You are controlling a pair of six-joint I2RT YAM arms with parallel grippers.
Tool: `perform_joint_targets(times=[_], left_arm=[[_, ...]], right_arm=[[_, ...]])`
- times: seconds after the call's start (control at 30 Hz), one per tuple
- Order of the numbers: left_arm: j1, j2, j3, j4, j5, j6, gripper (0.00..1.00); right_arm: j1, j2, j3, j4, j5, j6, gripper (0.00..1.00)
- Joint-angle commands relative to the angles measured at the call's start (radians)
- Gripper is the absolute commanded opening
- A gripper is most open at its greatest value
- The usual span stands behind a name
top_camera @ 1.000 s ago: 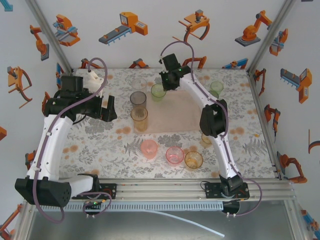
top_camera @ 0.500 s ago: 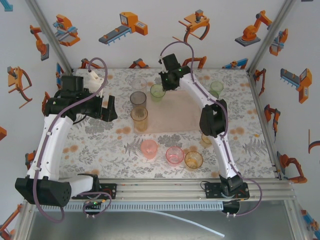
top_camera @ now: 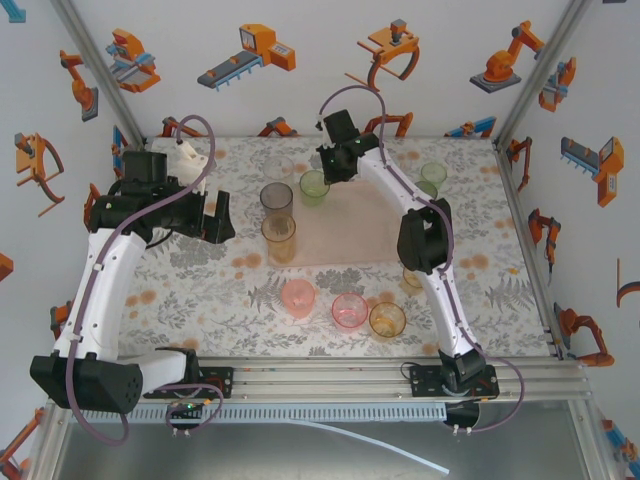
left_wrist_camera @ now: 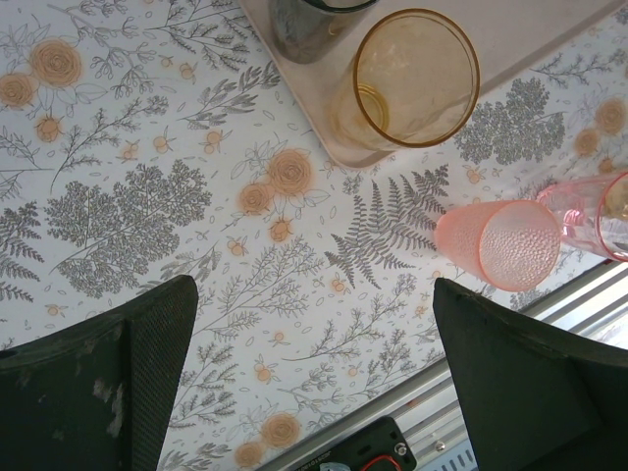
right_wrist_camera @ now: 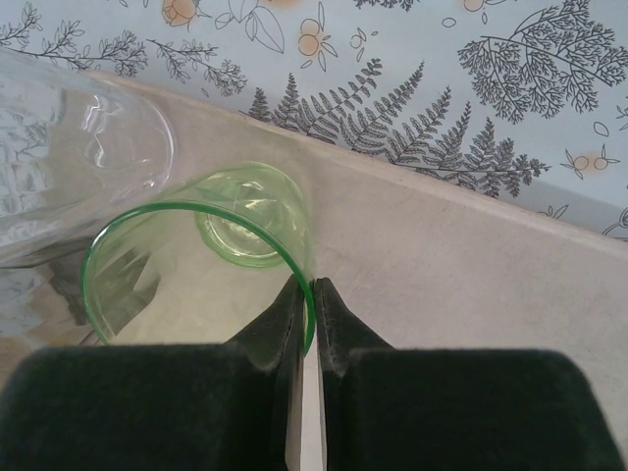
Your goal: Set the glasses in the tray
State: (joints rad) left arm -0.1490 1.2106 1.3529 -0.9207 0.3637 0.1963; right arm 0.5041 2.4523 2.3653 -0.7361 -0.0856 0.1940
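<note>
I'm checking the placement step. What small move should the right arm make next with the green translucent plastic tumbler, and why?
Probably open the right gripper and let go. It pinches the rim of the green translucent plastic tumbler, which is upright over the pale pink flat tray beside a clear plastic tumbler. I cannot tell whether its base touches down.

No text, label, brand or number legible from my station. Wall stickers [top_camera: 248, 55] around the table [top_camera: 200, 290] are orange machine drawings with no lettering I can make out. Any marking on the black box [top_camera: 188, 408] at the table's near edge is too small to read.
</note>
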Motion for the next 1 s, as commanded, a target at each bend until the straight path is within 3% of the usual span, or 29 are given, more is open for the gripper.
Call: perform_joint_targets(times=[0.0, 0.57, 0.97], left_arm=[[0.005, 0.001, 0.011, 0.003, 0.024, -0.009, 0.97], [0.005, 0.003, 0.011, 0.004, 0.024, -0.010, 0.97], [0.005, -0.001, 0.012, 0.005, 0.028, -0.006, 0.97]], right_arm=[[-0.007, 0.022, 0.049, 0.007, -0.026, 0.016, 0.12], [-0.007, 0.031, 0.083, 0.009, -0.032, 0.026, 0.32], [-0.007, 0.006, 0.099, -0.001, -0.037, 0.030, 0.38]])
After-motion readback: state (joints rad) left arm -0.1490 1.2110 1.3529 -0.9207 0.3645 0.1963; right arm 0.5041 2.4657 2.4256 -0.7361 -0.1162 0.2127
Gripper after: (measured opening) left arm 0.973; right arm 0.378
